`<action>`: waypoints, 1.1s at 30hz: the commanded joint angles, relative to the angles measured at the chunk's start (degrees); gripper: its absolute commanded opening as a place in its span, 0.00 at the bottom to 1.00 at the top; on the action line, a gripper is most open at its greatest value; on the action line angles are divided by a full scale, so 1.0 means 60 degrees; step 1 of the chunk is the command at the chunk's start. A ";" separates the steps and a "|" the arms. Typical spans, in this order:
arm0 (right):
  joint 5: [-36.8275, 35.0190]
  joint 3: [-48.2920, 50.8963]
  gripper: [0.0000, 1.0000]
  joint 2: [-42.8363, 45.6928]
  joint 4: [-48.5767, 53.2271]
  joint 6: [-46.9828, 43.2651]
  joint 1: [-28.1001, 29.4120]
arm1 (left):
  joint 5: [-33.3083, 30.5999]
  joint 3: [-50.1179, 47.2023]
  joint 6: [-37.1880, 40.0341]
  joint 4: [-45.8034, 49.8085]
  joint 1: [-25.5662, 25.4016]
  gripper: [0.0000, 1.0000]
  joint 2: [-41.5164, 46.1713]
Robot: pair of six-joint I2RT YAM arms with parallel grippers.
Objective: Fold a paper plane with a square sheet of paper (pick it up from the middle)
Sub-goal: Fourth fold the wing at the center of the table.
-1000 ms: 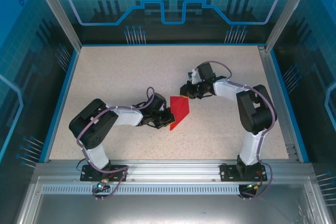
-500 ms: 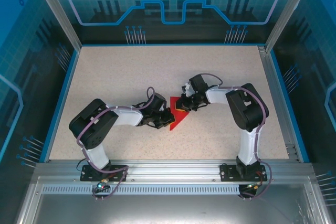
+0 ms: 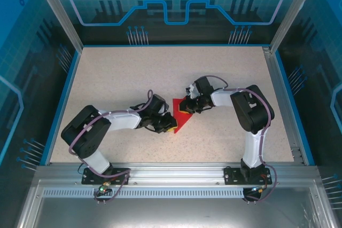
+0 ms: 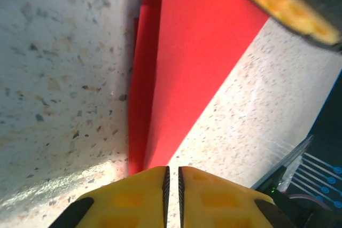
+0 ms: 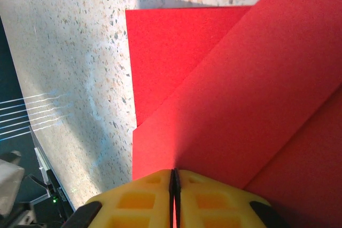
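**Both hands at the folded red paper**

The paper (image 3: 183, 119), folded to a point toward the near edge, lies mid-tabletop (image 3: 123, 73) between the two arms. The right hand (image 5: 173, 173) is slightly open, its tips over the paper's far part, where layered folds show. The left hand (image 4: 172, 172) sits at the paper's near point, a thin slit between its pads; whether it nips the paper I cannot tell.
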State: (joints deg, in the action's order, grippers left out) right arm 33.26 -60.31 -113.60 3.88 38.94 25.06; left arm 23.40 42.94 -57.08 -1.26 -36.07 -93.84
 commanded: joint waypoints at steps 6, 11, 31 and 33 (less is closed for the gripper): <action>-0.0976 0.0502 0.12 -0.0604 0.0620 -0.0133 -0.0138 | 0.0237 0.1203 -0.0550 -0.0447 0.0357 0.20 -0.0625; -0.0884 0.0491 0.12 -0.0648 0.0540 -0.0033 -0.0147 | 0.0322 0.1561 -0.0818 -0.0721 0.0350 0.21 -0.1474; -0.1074 0.0475 0.13 -0.0750 0.0715 -0.0052 -0.0134 | 0.1622 0.0407 0.0633 0.1217 -0.0094 0.22 -0.1706; -0.1105 0.0458 0.13 -0.0769 0.0760 -0.0044 -0.0132 | 0.1737 0.0432 0.0850 0.1373 -0.0149 0.22 -0.1704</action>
State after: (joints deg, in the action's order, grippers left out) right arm 34.00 -59.94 -113.67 3.09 39.18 24.75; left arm 29.71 47.83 -55.24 -2.81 -35.48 -103.74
